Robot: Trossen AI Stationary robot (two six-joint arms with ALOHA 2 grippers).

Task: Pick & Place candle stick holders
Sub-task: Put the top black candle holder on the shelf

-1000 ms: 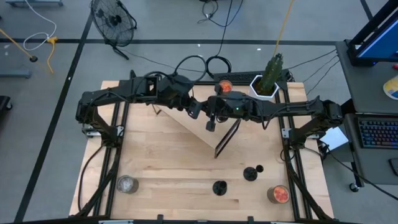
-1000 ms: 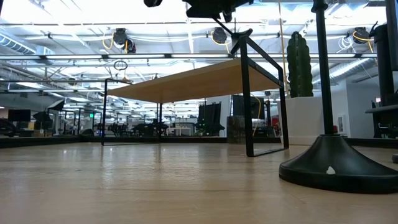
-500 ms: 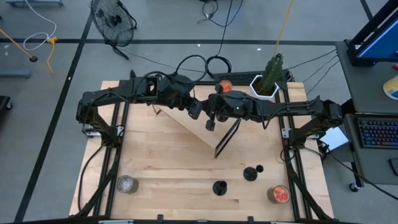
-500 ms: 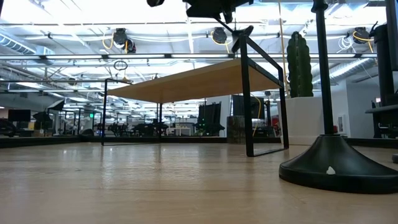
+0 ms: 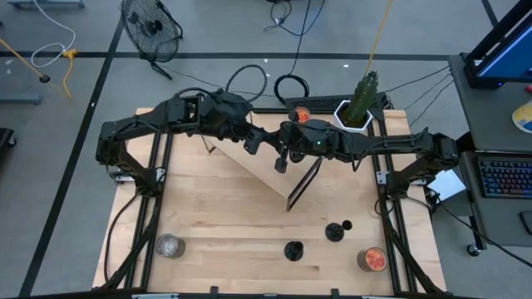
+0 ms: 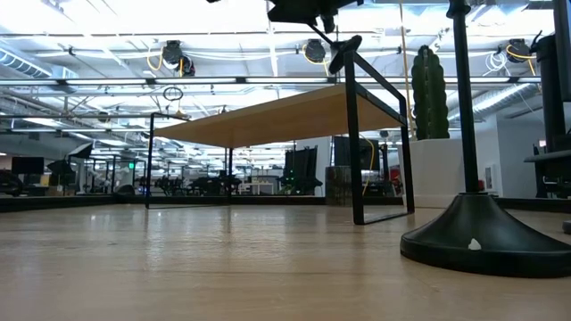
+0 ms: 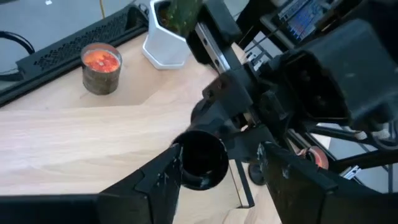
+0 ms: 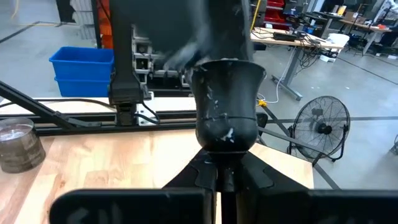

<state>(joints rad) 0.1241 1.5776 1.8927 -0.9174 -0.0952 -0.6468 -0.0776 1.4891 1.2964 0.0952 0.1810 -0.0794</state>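
Note:
My right gripper (image 5: 283, 161) is over the raised wooden shelf (image 5: 266, 178) at mid-table, shut on a black candle stick holder (image 8: 225, 112). The holder's cup faces my left gripper (image 5: 252, 145). My left gripper is open, and in the left wrist view its fingers (image 7: 163, 180) stand on either side of the holder's round end (image 7: 202, 158); I cannot tell whether they touch it. The low view shows the holder's round base (image 6: 343, 51) tilted above the shelf. Other black holders (image 5: 293, 249) (image 5: 334, 232) stand on their bases near the table's near edge. My right gripper pinches the holder's thin stem just below the cup (image 8: 221, 167) between its two fingers. The holder is lifted clear above the shelf and tilted, with its cup toward my left gripper.
Orange-filled jars stand at the near right (image 5: 371, 260) and the far middle (image 5: 301, 115), and a silvery jar stands at the near left (image 5: 169, 246). A cactus in a white pot (image 5: 356, 106) is at the far right. One holder's base (image 6: 482, 234) looms close in the low view.
My left gripper has drawn back a little toward the table's far left, away from my right gripper. My right gripper has kept the holder almost still above the shelf.

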